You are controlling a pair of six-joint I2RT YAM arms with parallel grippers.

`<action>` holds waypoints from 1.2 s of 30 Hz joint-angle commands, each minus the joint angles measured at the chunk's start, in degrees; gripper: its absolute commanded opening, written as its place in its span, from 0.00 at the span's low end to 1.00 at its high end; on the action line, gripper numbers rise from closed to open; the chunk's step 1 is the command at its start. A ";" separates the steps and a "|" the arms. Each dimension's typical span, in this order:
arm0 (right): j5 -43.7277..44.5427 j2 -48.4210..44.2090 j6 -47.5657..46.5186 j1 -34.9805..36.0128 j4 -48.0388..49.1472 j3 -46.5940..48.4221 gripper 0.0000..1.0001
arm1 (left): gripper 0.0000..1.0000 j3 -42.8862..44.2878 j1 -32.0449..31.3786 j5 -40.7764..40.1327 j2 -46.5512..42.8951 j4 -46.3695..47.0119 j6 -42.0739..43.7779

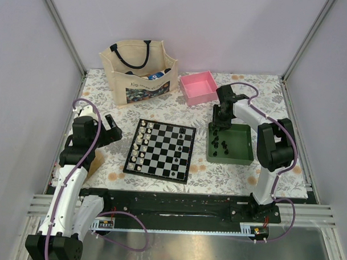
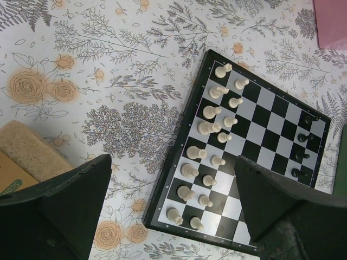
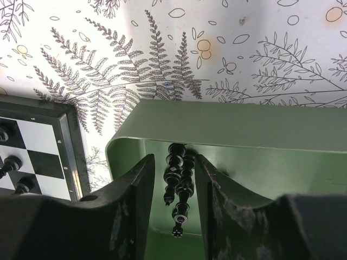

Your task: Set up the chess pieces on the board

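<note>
Over the far left corner of the green tray [image 1: 232, 160], the right claw [image 3: 174, 158] hung with its jaws partly spread. One of its fingers [image 3: 130, 211] stood on either side of some black chess pieces [image 3: 178, 187], which lay bunched lengthwise on the tray floor, close to the wall. A slim gap showed between the pieces and the finger on the board side. Whether the other finger touched them could not be told. More black chess pieces lay loose across the tray floor.

Just left of the tray and apart from it, the board [image 1: 161, 151] sat slightly askew on the flowered tabletop [image 1: 163, 109]. White chessmen [image 2: 209, 128] stood upright in 2 files along its left edge, 16 in all. A few black pieces stood on squares toward its right side.

Left of the board, the left claw [image 2: 172, 158] hovered above the tabletop, its jaws spread wide and empty.

Along the far edge of the tabletop sat a pink box [image 1: 199, 87], with a tote bag [image 1: 139, 70] to its left.
</note>
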 commanded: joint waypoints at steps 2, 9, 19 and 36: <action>-0.91 0.78 -1.12 -0.31 0.41 2.26 0.43 | 0.99 0.21 0.03 -1.04 0.41 1.56 -0.06; -0.74 1.23 -1.03 -0.31 0.41 2.79 0.39 | 0.99 0.30 0.03 -0.86 0.68 1.48 -0.15; -0.91 1.05 -1.12 -0.31 0.50 2.17 0.37 | 0.99 0.30 -0.06 -0.95 0.77 1.56 -0.15; -1.35 0.70 -1.29 -0.22 0.41 1.47 0.35 | 0.99 0.30 -0.14 -0.60 0.68 1.56 -0.15</action>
